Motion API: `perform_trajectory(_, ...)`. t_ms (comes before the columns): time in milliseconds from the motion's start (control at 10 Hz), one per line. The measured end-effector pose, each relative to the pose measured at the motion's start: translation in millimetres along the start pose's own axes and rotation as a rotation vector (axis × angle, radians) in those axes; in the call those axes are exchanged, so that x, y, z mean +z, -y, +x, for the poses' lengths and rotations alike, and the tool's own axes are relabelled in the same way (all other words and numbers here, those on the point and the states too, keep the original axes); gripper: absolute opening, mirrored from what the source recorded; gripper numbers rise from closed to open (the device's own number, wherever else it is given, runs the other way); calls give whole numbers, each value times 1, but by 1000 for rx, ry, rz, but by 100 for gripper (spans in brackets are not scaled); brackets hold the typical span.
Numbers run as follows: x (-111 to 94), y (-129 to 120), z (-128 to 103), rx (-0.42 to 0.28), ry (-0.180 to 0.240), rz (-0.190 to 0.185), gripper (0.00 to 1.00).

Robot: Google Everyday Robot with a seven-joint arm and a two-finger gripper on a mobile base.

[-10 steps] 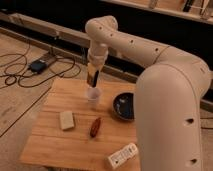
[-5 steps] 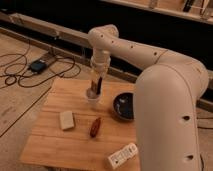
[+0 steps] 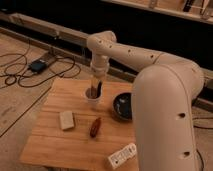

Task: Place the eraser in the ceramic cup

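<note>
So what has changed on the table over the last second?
The tool has come down from above the ceramic cup to its mouth, carrying the dark eraser, whose lower end now dips inside the rim. The cream block, reddish-brown oblong, dark bowl and white remote-like object stayed put.

gripper [image 3: 94, 91] tips above ceramic cup [image 3: 93, 100].
</note>
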Motion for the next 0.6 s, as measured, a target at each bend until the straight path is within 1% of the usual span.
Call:
perform_trajectory(200,3,-4,-5,-8,8,-7,72)
perform_trajectory(300,4,-5,-7,-9,11,-9,77)
perform_trajectory(400,4,-6,-10,-10,19,-11,80)
perform_trajectory(600,3,-6,-14,-4,32,-10,80)
